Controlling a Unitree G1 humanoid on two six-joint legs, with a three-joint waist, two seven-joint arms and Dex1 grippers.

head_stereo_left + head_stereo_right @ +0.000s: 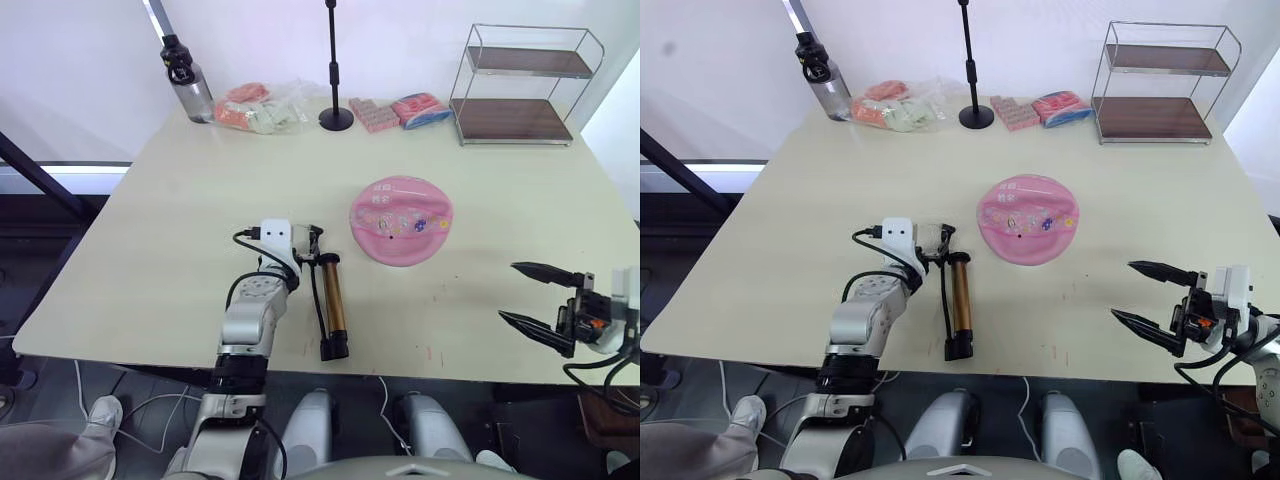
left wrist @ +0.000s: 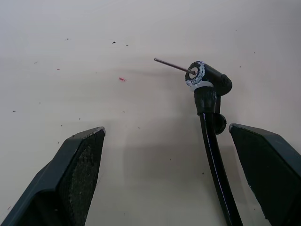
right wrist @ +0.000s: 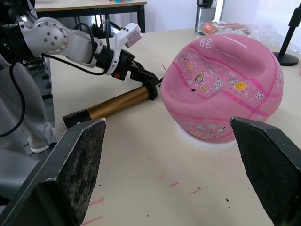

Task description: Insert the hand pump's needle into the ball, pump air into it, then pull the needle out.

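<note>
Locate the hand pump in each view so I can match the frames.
Left eye view: hand pump lies lower centre, beside the left gripper.
Right eye view: lower centre, left of the ball.
Left wrist view: hose end and needle, between the open gripper's fingers.
Right wrist view: bronze barrel at left middle, beside the ball.
Shared landmark: the pump's black hose.

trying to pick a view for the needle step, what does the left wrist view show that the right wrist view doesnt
Left wrist view: the thin needle at the end of the black hose, lying on the table between the open left pincer fingers. Right wrist view: the dented pink ball on a white ring, the hand pump barrel, and the open right pincer. Both show the pale table.
</note>
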